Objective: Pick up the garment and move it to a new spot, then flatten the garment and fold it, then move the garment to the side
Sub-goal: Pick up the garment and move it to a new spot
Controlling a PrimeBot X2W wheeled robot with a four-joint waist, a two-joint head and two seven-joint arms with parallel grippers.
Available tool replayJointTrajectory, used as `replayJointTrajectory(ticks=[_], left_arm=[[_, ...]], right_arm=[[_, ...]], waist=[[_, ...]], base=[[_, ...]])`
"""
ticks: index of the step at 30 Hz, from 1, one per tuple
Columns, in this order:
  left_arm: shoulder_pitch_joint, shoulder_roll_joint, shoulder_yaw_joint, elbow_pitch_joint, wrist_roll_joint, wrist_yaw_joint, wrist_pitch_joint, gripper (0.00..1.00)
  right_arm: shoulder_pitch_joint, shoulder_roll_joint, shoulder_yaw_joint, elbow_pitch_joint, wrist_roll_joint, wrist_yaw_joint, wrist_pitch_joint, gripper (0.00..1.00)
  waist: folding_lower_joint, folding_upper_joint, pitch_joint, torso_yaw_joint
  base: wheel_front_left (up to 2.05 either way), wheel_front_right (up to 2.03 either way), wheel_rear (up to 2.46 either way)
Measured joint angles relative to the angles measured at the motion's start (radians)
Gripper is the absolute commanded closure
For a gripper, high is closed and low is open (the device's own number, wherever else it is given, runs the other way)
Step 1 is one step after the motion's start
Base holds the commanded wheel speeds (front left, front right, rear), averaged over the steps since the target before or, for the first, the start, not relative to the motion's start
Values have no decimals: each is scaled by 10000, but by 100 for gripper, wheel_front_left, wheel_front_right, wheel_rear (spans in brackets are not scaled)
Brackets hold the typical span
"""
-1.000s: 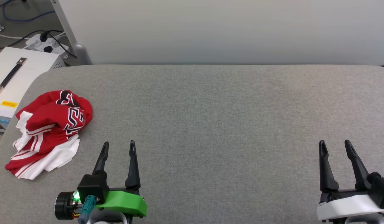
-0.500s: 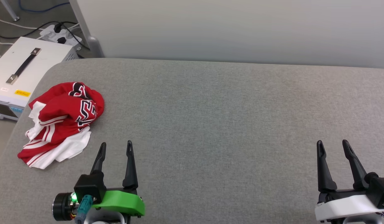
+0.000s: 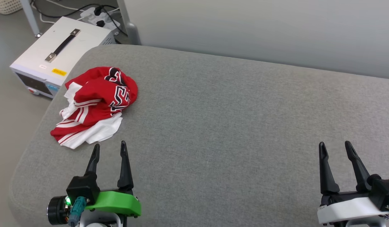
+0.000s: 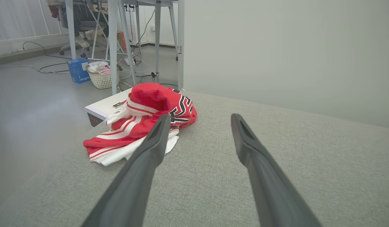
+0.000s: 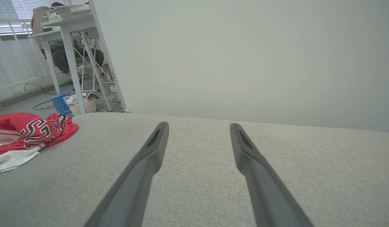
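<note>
Head view, shirt: We see the shirt (image 3: 95, 105) bunched in a heap near the left edge of the gray worktop (image 3: 232, 113). It is closer to the far left corner than to the near one.
Head view, left gripper: Our left gripper (image 3: 109, 144) is spread wide and holds nothing. The shirt lies just ahead of its tips and a bit to the left, not touching.
Head view, right gripper: Our right gripper (image 3: 334, 142) is wide and empty too. It is over the near right part of the worktop, well apart from the shirt.
Head view, long way of the heap: It runs from a white end near us to a red end farther off, slanting to the right.
Head view, nearer arm: The left one, so we think it should do the reaching.
Left wrist view, shirt: It sits ahead and to the left. One finger (image 4: 150, 151) hides a bit of the white edge.
Left wrist view, room: A white box (image 4: 103, 108) stands on the floor past the shirt. Farther off are a basket (image 4: 103, 80), a blue box (image 4: 77, 71) and table legs (image 4: 114, 47).
Right wrist view, shirt: It is far over at the left, well apart from these fingers.
Right wrist view, surface: We see flat gray cloth ahead, with a plain pale wall (image 5: 244, 56) behind the far edge.
</note>
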Motion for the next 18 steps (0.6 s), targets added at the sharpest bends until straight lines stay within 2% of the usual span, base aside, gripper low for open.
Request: replayJointTrajectory(ticks=[18], left_arm=[[-81, -4, 90, 42, -479, 88, 0, 0]], right_arm=[[-43, 6, 130, -79, -178, 0, 0, 0]], waist=[[0, 0, 249, 2060]], base=[[0, 0, 0]])
